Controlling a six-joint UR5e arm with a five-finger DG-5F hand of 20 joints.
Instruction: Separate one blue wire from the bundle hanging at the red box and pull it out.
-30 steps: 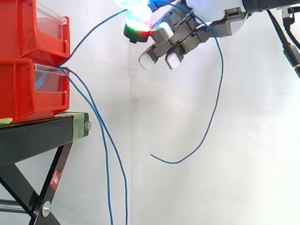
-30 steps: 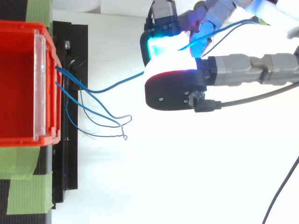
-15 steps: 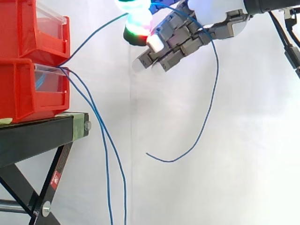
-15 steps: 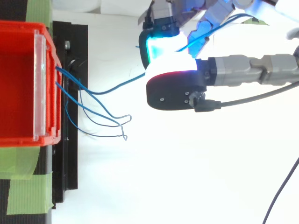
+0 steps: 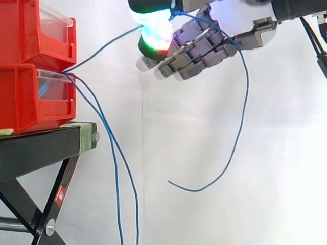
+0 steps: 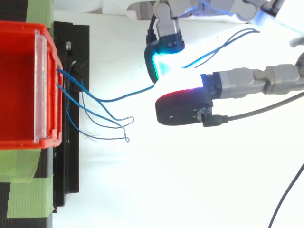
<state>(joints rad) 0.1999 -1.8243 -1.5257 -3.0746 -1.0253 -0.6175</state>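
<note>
One blue wire (image 5: 102, 47) runs from the front of the lower red bin (image 5: 25, 102) up and right to my hand (image 5: 204, 46), high in the side view. The wire is pinched between the glowing pads (image 6: 166, 66), and the other fingers reach left, nearly straight. Past the hand its loose tail (image 5: 239, 138) drops and curls back left. From above, the same wire (image 6: 128, 95) sags between the bin (image 6: 19, 85) and the hand (image 6: 183, 107). The rest of the blue bundle (image 5: 115, 178) hangs from the bin front, apart from the hand.
An upper red bin (image 5: 25, 30) is stacked on the lower one, both on a black stand (image 5: 41, 148). Green tape (image 6: 23, 190) holds the stand's near corner. A white curtain is behind. Loose wire loops (image 6: 127, 119) lie just off the bin's front.
The fingers have straightened and now reach further left. The hand has shifted slightly away from the bin, and the wire's loose tail hangs lower and further right.
</note>
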